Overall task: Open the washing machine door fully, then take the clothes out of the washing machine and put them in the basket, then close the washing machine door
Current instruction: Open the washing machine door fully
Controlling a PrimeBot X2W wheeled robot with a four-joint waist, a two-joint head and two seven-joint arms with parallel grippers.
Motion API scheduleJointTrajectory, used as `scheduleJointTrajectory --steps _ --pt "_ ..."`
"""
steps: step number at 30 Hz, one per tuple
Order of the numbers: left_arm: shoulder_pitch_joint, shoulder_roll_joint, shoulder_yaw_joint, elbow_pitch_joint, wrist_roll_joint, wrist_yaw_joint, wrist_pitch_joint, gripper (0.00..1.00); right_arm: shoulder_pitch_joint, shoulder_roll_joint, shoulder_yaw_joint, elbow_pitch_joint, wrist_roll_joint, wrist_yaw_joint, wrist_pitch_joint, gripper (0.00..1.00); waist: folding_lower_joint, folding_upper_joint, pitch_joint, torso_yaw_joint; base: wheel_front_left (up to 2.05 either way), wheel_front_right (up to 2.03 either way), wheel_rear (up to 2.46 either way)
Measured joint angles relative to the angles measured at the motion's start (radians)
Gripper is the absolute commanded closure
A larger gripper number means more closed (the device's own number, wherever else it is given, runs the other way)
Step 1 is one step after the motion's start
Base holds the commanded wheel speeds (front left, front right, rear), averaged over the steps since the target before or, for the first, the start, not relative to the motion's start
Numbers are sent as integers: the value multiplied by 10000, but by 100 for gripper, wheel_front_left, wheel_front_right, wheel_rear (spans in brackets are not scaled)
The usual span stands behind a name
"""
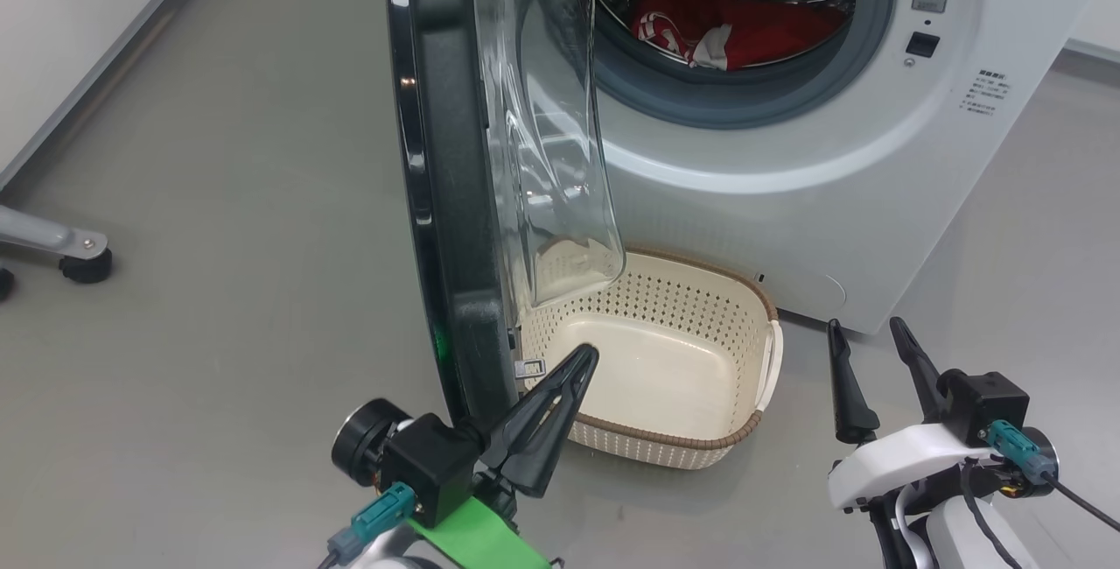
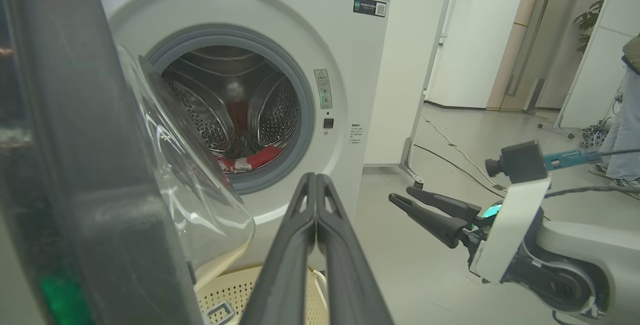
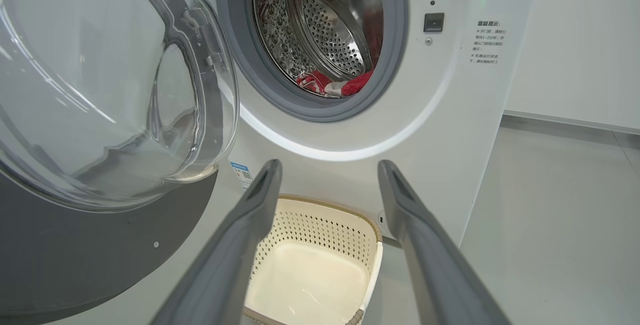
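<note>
The washing machine (image 1: 814,158) stands ahead with its door (image 1: 442,201) swung out toward me, seen edge-on, the glass bowl (image 1: 547,131) bulging to the right. Red and white clothes (image 1: 726,31) lie in the steel drum, also visible as clothes (image 2: 250,160) and clothes (image 3: 337,85). The empty cream basket (image 1: 761,289) sits on the floor below the drum opening. My left gripper (image 1: 588,352) is shut with nothing in it, just right of the door's lower edge, over the basket's near-left corner. My right gripper (image 1: 866,328) is open and empty, right of the basket.
A metal stand foot with a caster (image 1: 83,263) sits at the far left on the grey floor. In the left wrist view cables (image 2: 450,155) run across the floor right of the machine, and a person's leg (image 2: 620,130) stands at the far right.
</note>
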Motion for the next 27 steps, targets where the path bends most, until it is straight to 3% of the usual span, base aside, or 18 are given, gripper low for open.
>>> scheduleJointTrajectory --steps 27 --pt "416 184 959 1475 -328 151 257 100 -31 44 -257 96 -161 136 0 0 0 0 273 -28 0 0 0"
